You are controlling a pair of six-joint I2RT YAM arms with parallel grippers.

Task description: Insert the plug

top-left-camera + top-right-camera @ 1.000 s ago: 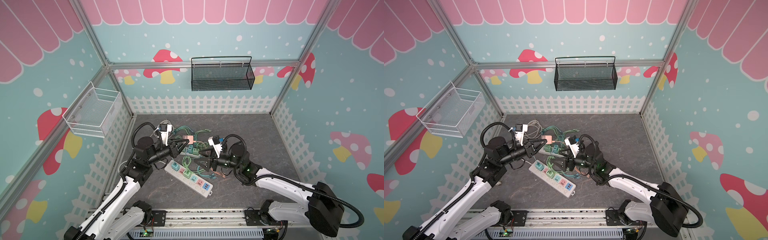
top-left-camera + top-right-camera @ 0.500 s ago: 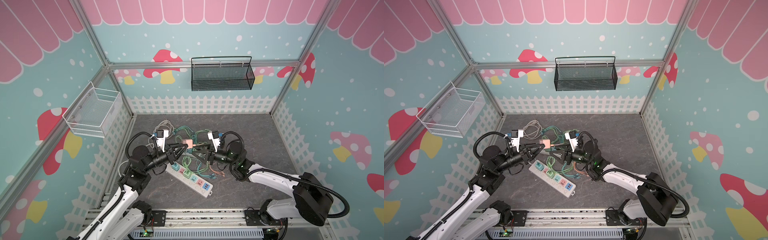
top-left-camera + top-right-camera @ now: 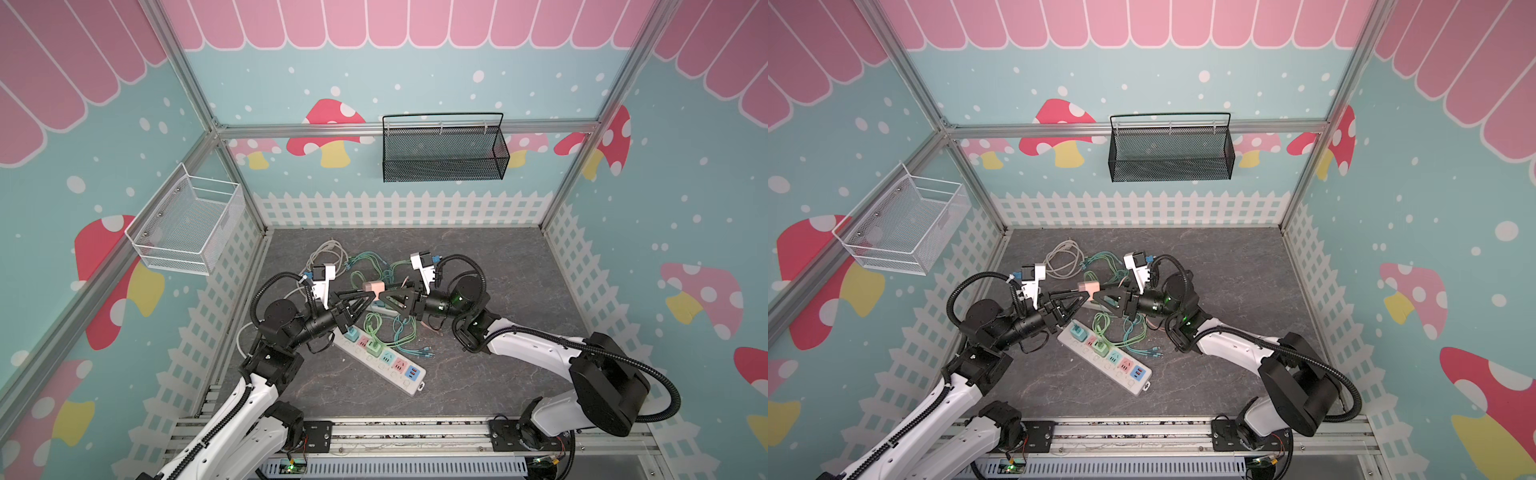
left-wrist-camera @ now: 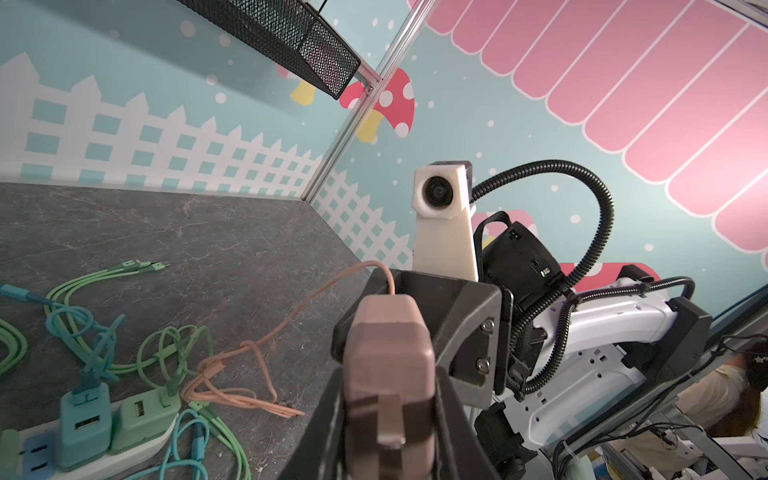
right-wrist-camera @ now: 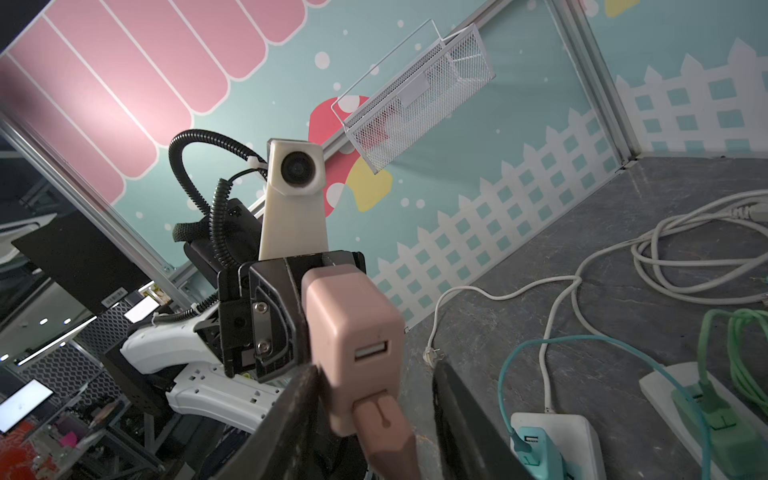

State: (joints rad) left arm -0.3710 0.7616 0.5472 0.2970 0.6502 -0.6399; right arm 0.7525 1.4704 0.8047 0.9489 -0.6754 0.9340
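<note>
left hand (image 3: 370, 296) grips pink charger (image 3: 372, 287) | dark marbled tabletop (image 3: 498, 266) | mushroom walls (image 3: 415, 75)

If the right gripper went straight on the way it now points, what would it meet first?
The pink charger block, held by the left gripper, lies directly ahead of the right gripper, whose fingers flank the pink cable plug. Depth is unclear, but the block looks almost touching.

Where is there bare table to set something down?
Bare: the table's right side, between right arm and side fence; also the strip between power strip and front rail. Crowded: centre-left, around cables and pink charger.
</note>
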